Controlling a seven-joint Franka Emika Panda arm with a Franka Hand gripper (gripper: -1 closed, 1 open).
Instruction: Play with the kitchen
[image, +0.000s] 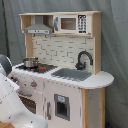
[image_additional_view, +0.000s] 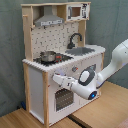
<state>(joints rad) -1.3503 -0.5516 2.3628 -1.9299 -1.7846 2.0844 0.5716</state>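
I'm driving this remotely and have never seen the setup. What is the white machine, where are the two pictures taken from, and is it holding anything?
The white machine is a robot arm with one claw. Both pictures come from fixed cameras off the arm. The second exterior view sees the toy kitchen from its stove side, with the arm reaching to the front panel under the stovetop. The first exterior view sees the kitchen from the sink end; there the arm fills the lower left corner. On the counter are a small metal pot on the stovetop, a grey sink and a black faucet. Whether the claw grips anything cannot be seen.
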